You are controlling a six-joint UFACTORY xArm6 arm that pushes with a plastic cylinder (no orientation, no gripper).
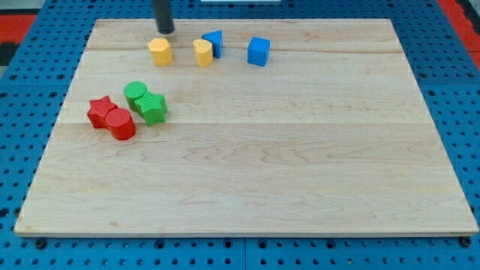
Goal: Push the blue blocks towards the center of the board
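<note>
A blue cube (259, 51) sits near the view's top, right of centre. A smaller blue block, wedge-like (214, 41), sits to its left and touches a yellow block (202, 53). My tip (164, 31) stands near the top edge of the board, just above a yellow hexagonal block (160, 52) and to the left of both blue blocks. It touches no block that I can make out.
A green cylinder (135, 92) and a green star block (152, 107) sit together at the left. A red star block (100, 112) and a red cylinder (120, 124) touch just below them. The wooden board (255, 165) lies on a blue pegboard.
</note>
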